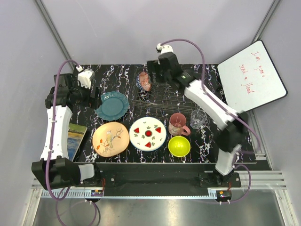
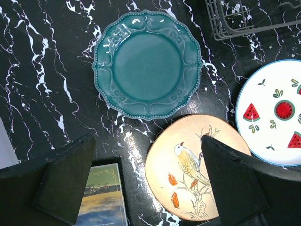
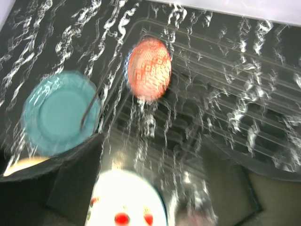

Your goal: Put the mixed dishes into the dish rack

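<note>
While the red patterned bowl (image 1: 145,81) is sitting in the dish rack (image 1: 160,101), six dishes are awaiting you outside it. Your left gripper (image 2: 150,188) and right gripper (image 3: 153,188) are both gaping, empty.

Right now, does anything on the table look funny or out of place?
Yes: a book lies on the left, right beside the peach floral plate, though it isn't a dish like the things around it. Nothing looks spilled or broken.

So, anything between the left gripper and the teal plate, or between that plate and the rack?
Nothing visible. The left gripper is open over bare tabletop next to the teal plate; the peach floral plate lies off to one side, not between. Only bare tabletop separates plate and dish rack.
</note>
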Controlling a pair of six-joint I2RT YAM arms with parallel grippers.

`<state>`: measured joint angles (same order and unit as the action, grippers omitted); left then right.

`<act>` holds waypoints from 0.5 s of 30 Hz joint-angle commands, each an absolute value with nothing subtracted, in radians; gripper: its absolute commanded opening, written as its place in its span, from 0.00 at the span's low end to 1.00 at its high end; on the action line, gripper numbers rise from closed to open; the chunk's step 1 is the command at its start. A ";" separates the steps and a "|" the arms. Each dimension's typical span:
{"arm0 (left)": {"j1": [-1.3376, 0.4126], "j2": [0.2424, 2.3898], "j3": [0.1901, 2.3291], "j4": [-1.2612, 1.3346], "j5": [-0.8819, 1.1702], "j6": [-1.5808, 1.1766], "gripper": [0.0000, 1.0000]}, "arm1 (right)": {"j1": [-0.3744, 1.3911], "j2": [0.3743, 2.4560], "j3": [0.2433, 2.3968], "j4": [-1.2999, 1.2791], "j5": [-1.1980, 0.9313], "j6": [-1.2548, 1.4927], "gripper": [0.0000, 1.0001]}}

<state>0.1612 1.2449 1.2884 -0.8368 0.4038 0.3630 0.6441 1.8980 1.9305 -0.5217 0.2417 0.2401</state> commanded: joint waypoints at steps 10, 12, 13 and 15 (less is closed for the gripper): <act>0.170 1.258 1.350 -0.818 0.440 0.367 0.99 | 0.997 1.410 1.509 -1.277 0.424 0.498 0.85; 0.170 1.252 1.342 -0.818 0.442 0.367 0.99 | 1.014 1.417 1.474 -1.299 0.373 0.528 0.84; 0.172 1.240 1.332 -0.818 0.442 0.370 0.99 | 1.015 1.422 1.459 -1.322 0.364 0.547 0.84; 0.170 1.230 1.319 -0.818 0.439 0.380 0.99 | 1.015 1.437 1.405 -1.328 0.335 0.561 0.84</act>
<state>0.1635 1.2621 1.3010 -0.8379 0.4122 0.3664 1.0042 1.4307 1.4639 -1.1748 0.3992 0.4450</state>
